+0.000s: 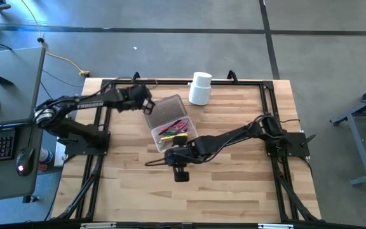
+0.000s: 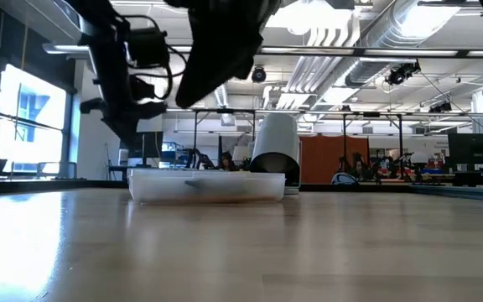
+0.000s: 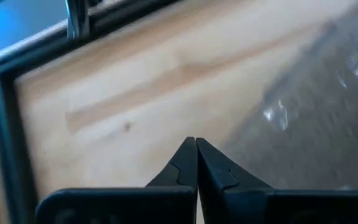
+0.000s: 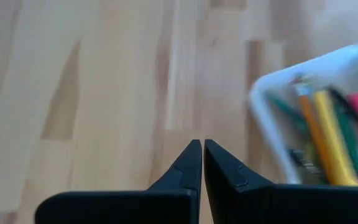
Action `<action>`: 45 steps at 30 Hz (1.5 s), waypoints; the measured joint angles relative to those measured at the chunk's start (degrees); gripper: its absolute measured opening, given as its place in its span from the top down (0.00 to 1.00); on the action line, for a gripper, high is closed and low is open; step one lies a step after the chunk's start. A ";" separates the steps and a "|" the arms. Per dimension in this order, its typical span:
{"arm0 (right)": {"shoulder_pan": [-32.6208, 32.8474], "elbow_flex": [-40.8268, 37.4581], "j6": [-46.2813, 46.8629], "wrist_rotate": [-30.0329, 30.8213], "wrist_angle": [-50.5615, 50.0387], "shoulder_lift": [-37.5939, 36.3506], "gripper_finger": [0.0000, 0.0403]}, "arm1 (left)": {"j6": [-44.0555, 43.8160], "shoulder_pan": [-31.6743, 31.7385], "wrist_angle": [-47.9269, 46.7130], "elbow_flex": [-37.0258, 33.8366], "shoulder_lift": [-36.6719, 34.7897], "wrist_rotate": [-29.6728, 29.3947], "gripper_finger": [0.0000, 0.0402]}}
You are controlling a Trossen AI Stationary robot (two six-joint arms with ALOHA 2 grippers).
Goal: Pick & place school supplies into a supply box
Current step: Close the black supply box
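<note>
Table [image 1: 234, 184]: pale wood planks, visible grain, soft sheen near edge. Frame [image 1: 269, 108] round table: black metal, matt. Box [image 1: 191, 132]: clear plastic, glossy, just beside tips of right gripper [image 4: 202, 144]; lid [image 3: 328, 112]: greyish, rough-textured plastic, beside closed tips of left gripper [image 3: 196, 142]. Both grippers' fingers: dark matt plastic, smooth. Pens [image 4: 328, 137] in box: smooth coloured plastic. Cylinder [image 1: 200, 88]: white, smooth, matt.

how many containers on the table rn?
2. The clear supply box lies mid-table, lid open, pens inside. The white cylindrical container stands near the far edge, beyond the box. Nothing else shows, though the arms could hide small items.
</note>
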 joint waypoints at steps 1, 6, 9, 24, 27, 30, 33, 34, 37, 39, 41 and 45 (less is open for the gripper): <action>0.00 0.00 -0.09 -1.11 -0.34 0.43 1.00 | 1.29 1.90 2.35 0.00 1.09 0.77 0.92; 0.02 -0.04 -0.36 -0.52 -5.30 3.50 1.00 | 5.91 9.13 11.52 0.00 6.68 7.33 0.95; -0.21 -0.07 -1.43 1.72 -7.26 4.53 1.00 | 7.18 11.15 15.86 0.00 9.85 10.57 0.96; -1.11 -0.07 3.45 12.68 -14.77 5.69 1.00 | 8.94 11.52 22.21 -0.01 18.82 12.80 0.97; -1.09 -0.07 4.83 13.28 -17.18 5.69 1.00 | 9.64 11.52 22.28 -0.02 18.86 13.43 0.95; -1.37 -0.06 5.53 12.80 -17.83 6.02 1.00 | 10.00 11.52 22.30 -0.02 18.86 13.44 0.91; -1.87 -0.09 5.97 13.04 -17.84 7.03 1.00 | 10.23 11.52 22.41 -0.02 18.86 14.13 0.90; -2.11 -0.09 6.52 13.20 -17.74 7.30 1.00 | 10.24 11.52 22.50 -0.02 18.86 14.78 0.92; -2.83 -1.33 8.75 12.28 -16.91 7.65 1.00 | 10.55 11.52 22.96 -0.01 18.86 16.23 0.97; -3.42 -3.61 9.16 11.79 -16.15 7.79 1.00 | 12.29 11.52 23.34 -0.01 18.86 17.41 0.97; -3.99 -6.28 10.28 11.78 -14.33 7.62 1.00 | 14.04 11.52 23.12 -0.01 18.86 18.75 0.96; -5.02 -11.25 13.26 11.76 -10.53 7.11 1.00 | 14.92 11.52 22.96 -0.02 18.76 22.36 0.92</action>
